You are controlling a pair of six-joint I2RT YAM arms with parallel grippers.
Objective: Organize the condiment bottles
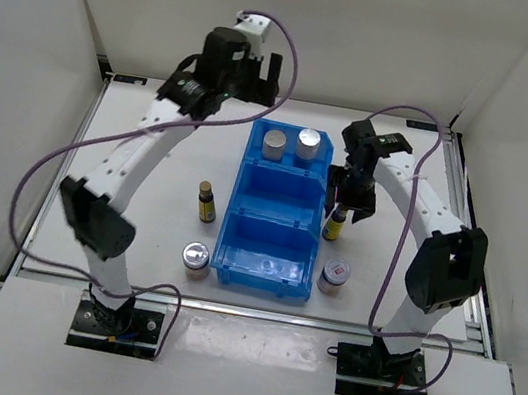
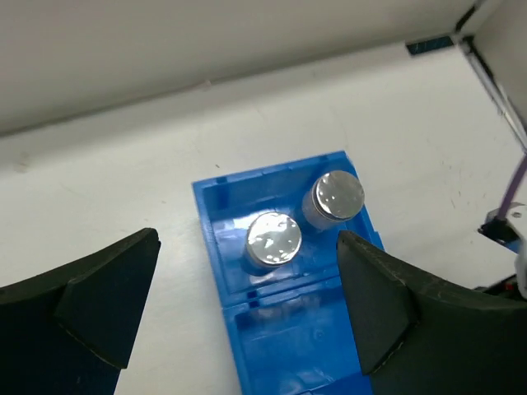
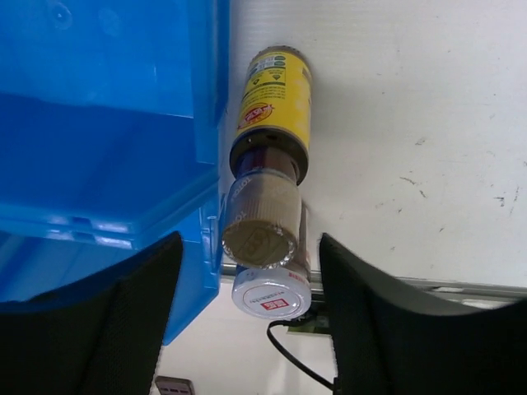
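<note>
**Progress**
- Blue bin (image 1: 227, 227): three compartments, standing mid-table between your two arms; the far compartment holds both silver-capped cylinders (image 1: 274, 144), upright and side by side; the middle and near compartments show no bottle. By this count you have two of six filed and four left.
- Left gripper (image 2: 247, 243): released, jaws wide; it hangs above the far compartment and grasps nothing.
- Right gripper (image 3: 247, 247): jaws apart, astride the cap of the right slim bottle (image 3: 272, 99); a gap shows on either side, so you have no grasp that can be seen. Judge this the pick in hand.
- Right slim bottle: dark with a yellow label; upright on the table just beside the bin's right wall.
- Left slim bottle (image 1: 206, 202): same kind; upright near the bin's left wall, apart from both grippers.
- Left squat jar (image 1: 196, 259): silver lid; on the table by the bin's near left corner.
- Right squat jar (image 1: 334, 275): red-marked lid; on the table by the bin's near right corner, near the right slim bottle.

**Room and surface**
- White walls (image 1: 294, 20): plain panels closing in three sides.
- Table (image 1: 142, 137): white and matt; a metal rail (image 1: 476, 324) runs along its right edge.
- Purple cables (image 1: 44, 181): one loops off each arm.
- Scuff marks (image 3: 412, 179): faint; they lie on the surface to the right of the right slim bottle.
</note>
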